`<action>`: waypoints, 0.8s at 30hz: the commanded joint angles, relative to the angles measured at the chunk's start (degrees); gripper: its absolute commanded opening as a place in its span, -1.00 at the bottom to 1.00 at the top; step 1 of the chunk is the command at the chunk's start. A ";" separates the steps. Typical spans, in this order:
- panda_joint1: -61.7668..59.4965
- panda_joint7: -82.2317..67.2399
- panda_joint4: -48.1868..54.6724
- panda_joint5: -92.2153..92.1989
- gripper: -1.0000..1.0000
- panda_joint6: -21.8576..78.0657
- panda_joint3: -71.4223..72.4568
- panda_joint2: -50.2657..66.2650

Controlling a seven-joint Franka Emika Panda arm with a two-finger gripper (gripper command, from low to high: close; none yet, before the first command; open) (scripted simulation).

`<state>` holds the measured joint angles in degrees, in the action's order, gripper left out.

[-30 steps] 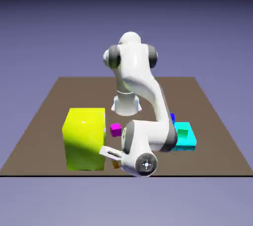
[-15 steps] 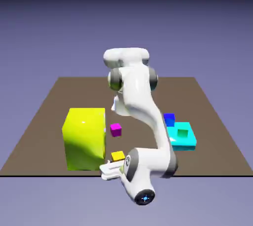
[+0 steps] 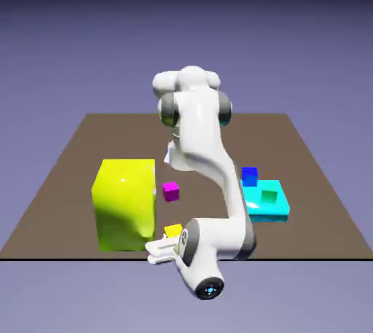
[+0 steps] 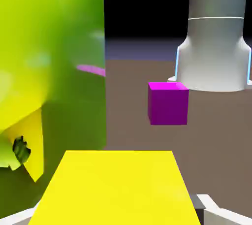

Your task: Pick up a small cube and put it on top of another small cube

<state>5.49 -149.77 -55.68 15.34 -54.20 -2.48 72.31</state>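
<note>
Gripper (image 3: 162, 250) is low at the near edge of the table (image 3: 65, 178), fingers closed on the small cube (image 3: 173, 231). In the hand view the cube fills the bottom centre, sitting between the two grey fingertips (image 4: 211, 209) that show at either lower corner.

Small cube: plain orange-yellow, flat shaded, sharp edges, no markings. It reads about the same size as the magenta small cube (image 3: 170, 191). Its top face shows as a broad yellow trapezoid in the hand view (image 4: 118, 189).

Location: near edge of the table, just beside the near right corner of the large yellow-green block (image 3: 125, 204) on the exterior view's left. The block's glossy side fills the left of the hand view and mirrors a yellow patch of the cube.

Magenta cube sits farther back on the table, apart from the gripped cube. On the exterior view's right: a cyan block (image 3: 267, 204) with a small green cube (image 3: 269, 196) on it, and a blue cube (image 3: 250, 175) just behind.
</note>
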 commanded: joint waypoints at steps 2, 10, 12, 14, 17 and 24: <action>0.25 -0.60 4.15 0.00 -1.00 2.50 -0.11 1.63; 1.46 5.82 -4.91 -0.74 -1.00 0.11 9.40 -6.11; 1.65 8.21 -9.07 -0.61 -1.00 -0.71 12.78 -8.54; 1.85 10.61 -13.22 -0.48 -1.00 -1.54 16.16 -10.97; 2.14 14.20 -19.45 -0.28 -1.00 -2.78 21.23 -14.61; 2.83 22.57 -33.99 0.18 -1.00 -5.68 33.07 -23.12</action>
<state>8.32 -127.24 -89.66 15.60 -59.86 30.59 49.19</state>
